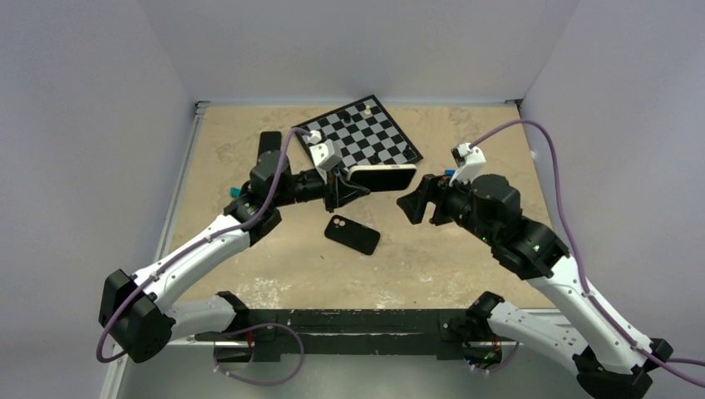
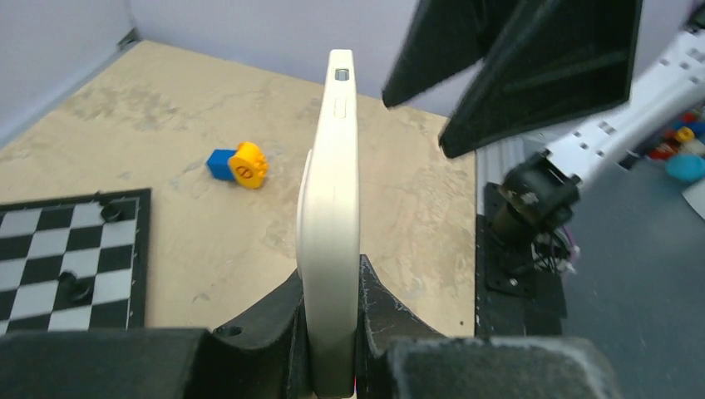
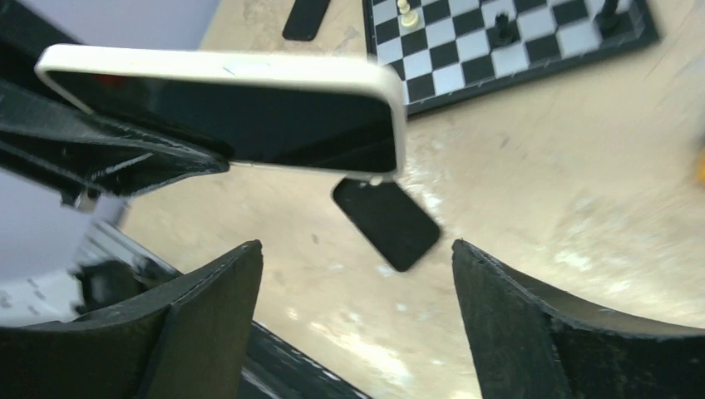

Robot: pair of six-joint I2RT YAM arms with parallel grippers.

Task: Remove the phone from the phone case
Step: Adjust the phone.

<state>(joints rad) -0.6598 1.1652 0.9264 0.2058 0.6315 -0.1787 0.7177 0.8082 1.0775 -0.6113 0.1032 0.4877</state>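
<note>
Pale lilac walls (image 1: pixel 100 66) around mottled beige tabletop (image 1: pixel 436 266)

At frame centre the phone (image 1: pixel 382 177) shows a black screen with a cream-white rim, the other phone case (image 1: pixel 352 234) below it is matte black, the chessboard (image 1: pixel 366 133) above is black-and-white checked, and the table (image 1: pixel 441 258) is mottled tan.

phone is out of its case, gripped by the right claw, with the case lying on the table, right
No: the left claw grips the phone, as the left wrist view shows; the right claw is open. The phone is still in its case.
</note>
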